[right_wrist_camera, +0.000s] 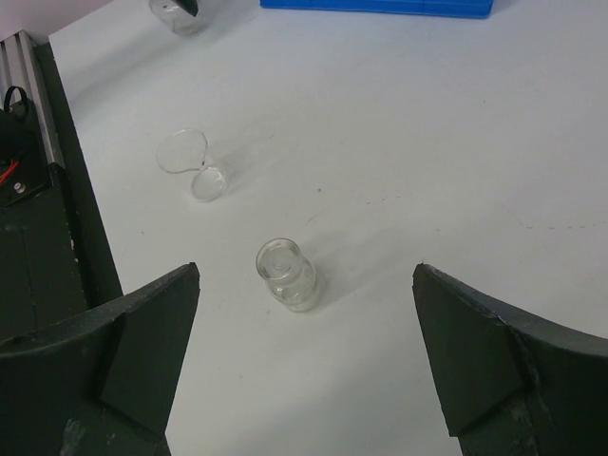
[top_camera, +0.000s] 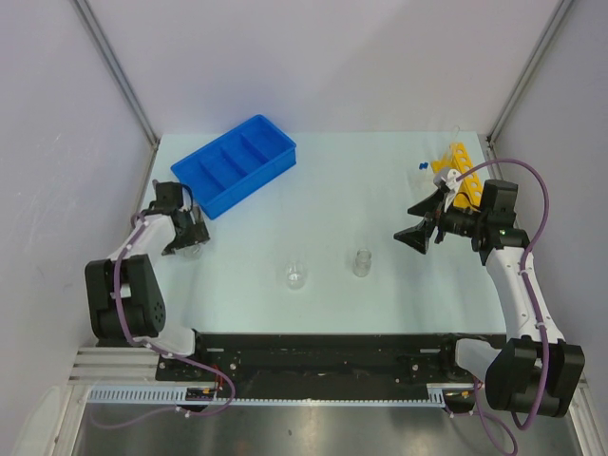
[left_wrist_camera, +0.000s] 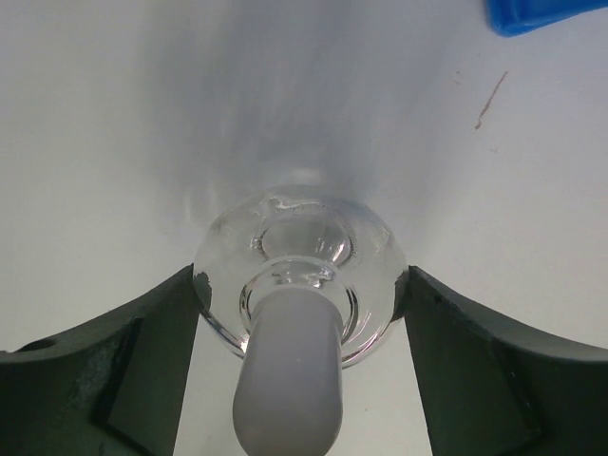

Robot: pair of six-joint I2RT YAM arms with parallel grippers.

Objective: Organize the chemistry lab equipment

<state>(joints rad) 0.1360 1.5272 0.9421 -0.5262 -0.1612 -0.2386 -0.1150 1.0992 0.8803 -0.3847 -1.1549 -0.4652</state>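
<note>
**Lab glassware on tabletop [top_camera: 380,190]: stock count**

Glass vessels: three. One round flask [left_wrist_camera: 299,252] sits between the fingers [left_wrist_camera: 142,361] of the left hand [left_wrist_camera: 302,285], near the left edge; they are clenched on it. One second flask [top_camera: 296,276] and one vial [top_camera: 362,262], front centre, apart. One blue divided tray [top_camera: 249,187], back left. One yellow rack [top_camera: 452,163], back right, two blue caps [top_camera: 421,166] beside it. Right hand [top_camera: 418,221] released, spread wide. A broad pale stretch lies between tray and rack; white walls surround.

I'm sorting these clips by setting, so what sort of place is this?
Probably a robot test cell staged as a chemistry bench: a white table walled by plain panels, with a small clear glass vial, a blue divided tray and a yellow holed rack.
</note>
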